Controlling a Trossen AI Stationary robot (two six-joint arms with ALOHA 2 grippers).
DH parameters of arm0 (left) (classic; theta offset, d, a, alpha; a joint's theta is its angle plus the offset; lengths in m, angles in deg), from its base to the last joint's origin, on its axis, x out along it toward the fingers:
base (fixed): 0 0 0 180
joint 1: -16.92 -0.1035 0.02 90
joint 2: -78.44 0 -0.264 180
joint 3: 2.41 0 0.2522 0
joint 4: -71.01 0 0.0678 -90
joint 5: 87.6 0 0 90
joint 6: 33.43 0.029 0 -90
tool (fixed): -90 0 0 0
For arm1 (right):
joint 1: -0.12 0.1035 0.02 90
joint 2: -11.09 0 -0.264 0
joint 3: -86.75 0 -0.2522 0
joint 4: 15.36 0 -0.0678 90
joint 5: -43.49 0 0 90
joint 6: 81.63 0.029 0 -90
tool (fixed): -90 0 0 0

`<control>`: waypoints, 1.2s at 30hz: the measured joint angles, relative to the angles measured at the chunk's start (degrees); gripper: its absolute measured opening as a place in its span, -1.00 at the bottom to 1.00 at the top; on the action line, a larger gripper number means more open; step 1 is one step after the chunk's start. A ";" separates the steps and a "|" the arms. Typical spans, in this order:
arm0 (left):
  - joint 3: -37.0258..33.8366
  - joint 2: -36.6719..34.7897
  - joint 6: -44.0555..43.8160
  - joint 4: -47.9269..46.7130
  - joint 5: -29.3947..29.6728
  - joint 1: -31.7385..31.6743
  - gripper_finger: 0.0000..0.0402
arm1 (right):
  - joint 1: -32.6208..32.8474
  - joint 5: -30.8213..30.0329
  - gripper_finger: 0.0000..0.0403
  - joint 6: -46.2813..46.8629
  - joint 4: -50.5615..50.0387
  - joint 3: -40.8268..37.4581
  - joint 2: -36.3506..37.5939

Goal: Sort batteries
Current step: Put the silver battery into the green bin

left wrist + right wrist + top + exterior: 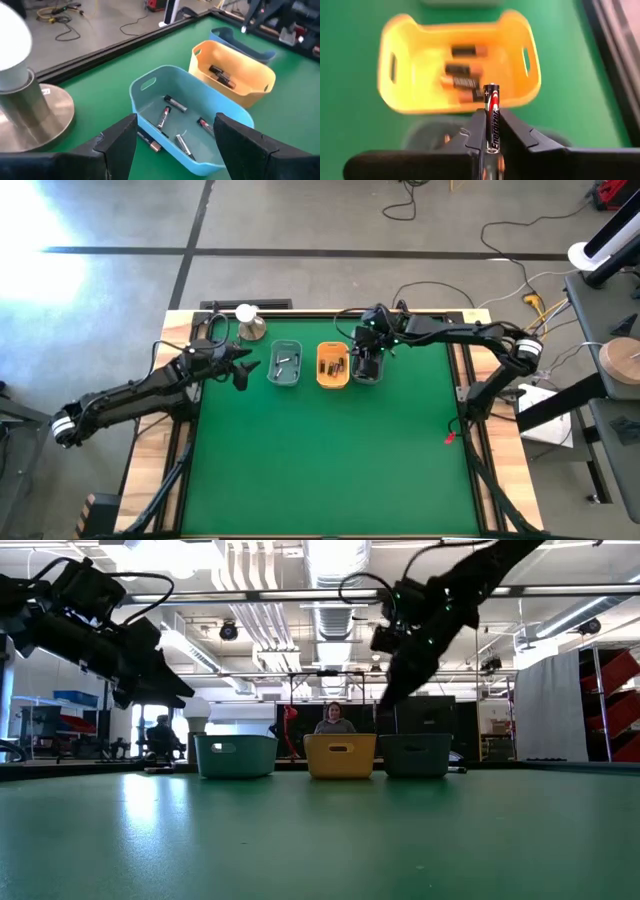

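Observation:
Three small trays stand in a row at the table's far side: blue point(285, 365), orange point(333, 366) and dark grey point(367, 370). The blue tray point(192, 125) holds several silvery and dark batteries point(170, 107), and one battery point(149, 141) lies on the green mat against its wall. The orange tray point(460, 60) holds several coppery-dark batteries point(462, 75). My right gripper point(491, 115) hangs over the grey tray point(420, 137), shut on a black-and-red battery point(491, 107). My left gripper point(175, 125) is open, held above the mat just left of the blue tray point(243, 370). My right gripper pinches the black-and-red battery by its lower half point(492, 135) between the two fingers. The battery lies along the fingers, and its plus end point(491, 89) sticks out past the fingertips. It is lifted clear, above the trays.
A round metal dome with a white ball point(247, 320) stands on the far edge, left of the blue tray point(20, 100). The green mat's near half point(330, 470) carries nothing. A person point(335, 720) sits in the room beyond. Cables lie at the right edge.

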 joint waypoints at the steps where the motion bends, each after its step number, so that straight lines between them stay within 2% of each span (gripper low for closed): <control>1: 0.00 0.16 0.79 0.06 -0.54 0.00 0.20 | 0.58 0.00 -0.83 0.00 -0.13 1.07 -0.16; 4: 0.00 0.51 2.24 0.07 -2.90 0.00 0.20 | 2.35 0.00 -0.83 0.81 -0.21 3.90 -1.19; 11: 0.00 0.71 5.02 -0.12 -2.96 0.11 0.15 | 6.54 -0.02 -0.83 3.97 1.99 10.42 -6.00; 16: 0.00 0.62 5.56 -0.13 -2.96 0.11 0.15 | 9.45 -0.25 -0.83 7.87 4.94 16.17 -11.54; 21: 0.00 0.58 5.52 -0.58 -2.96 0.11 0.15 | 12.22 -4.80 -0.83 9.50 7.74 22.41 -17.60; 25: 0.00 0.17 2.74 -0.09 -2.96 0.11 0.15 | 12.99 -4.94 -0.83 13.05 8.31 29.19 -23.25; 28: 0.02 -0.40 -0.06 1.62 -2.94 0.46 0.15 | 13.14 -4.96 -0.83 15.17 7.53 34.23 -27.83; 36: 0.02 -3.34 -0.25 3.25 -2.96 1.77 0.15 | 13.19 -4.65 -0.83 17.91 -0.35 47.15 -38.40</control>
